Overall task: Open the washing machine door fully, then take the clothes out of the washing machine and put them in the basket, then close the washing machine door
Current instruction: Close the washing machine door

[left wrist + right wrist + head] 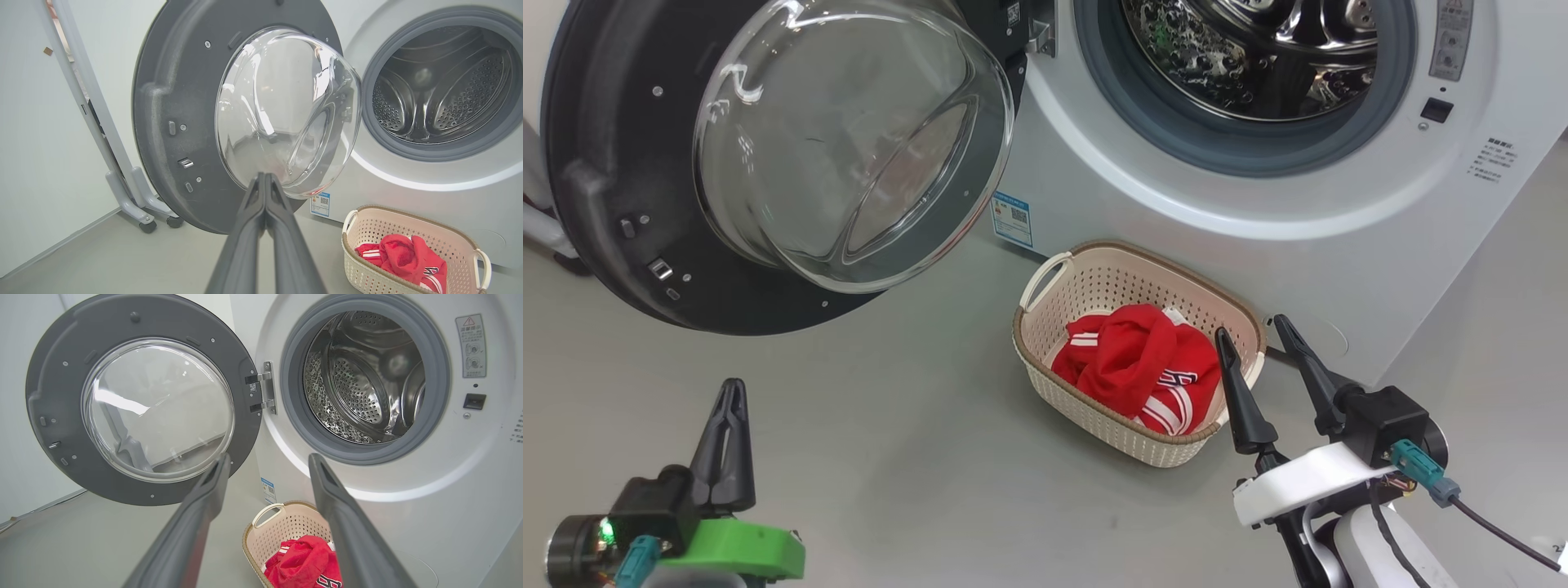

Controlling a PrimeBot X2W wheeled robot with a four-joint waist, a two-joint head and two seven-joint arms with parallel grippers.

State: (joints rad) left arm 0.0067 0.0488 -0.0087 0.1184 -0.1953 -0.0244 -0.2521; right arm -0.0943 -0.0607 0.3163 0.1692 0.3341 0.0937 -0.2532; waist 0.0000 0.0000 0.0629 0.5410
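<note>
The washing machine (1094,188) (408,196) (470,465) stands with its steel drum (1258,49) (445,90) (363,379) bare. The washing machine door (613,163) (171,102) (53,400) hangs swung wide to the left, glass bowl facing out. The red clothes (1135,367) (404,257) (304,559) lie bunched in the cream basket (1094,278) (380,228) (286,526) on the floor before the washer. My left gripper (731,390) (264,176) is shut on nothing, low at the left, short of the door. My right gripper (1254,327) (269,459) is open over the basket's right end.
A white frame on castors (135,200) stands behind the open door by the pale wall. Grey floor (890,457) spreads between my grippers and the washer. A blue sticker (1011,219) marks the washer's lower front.
</note>
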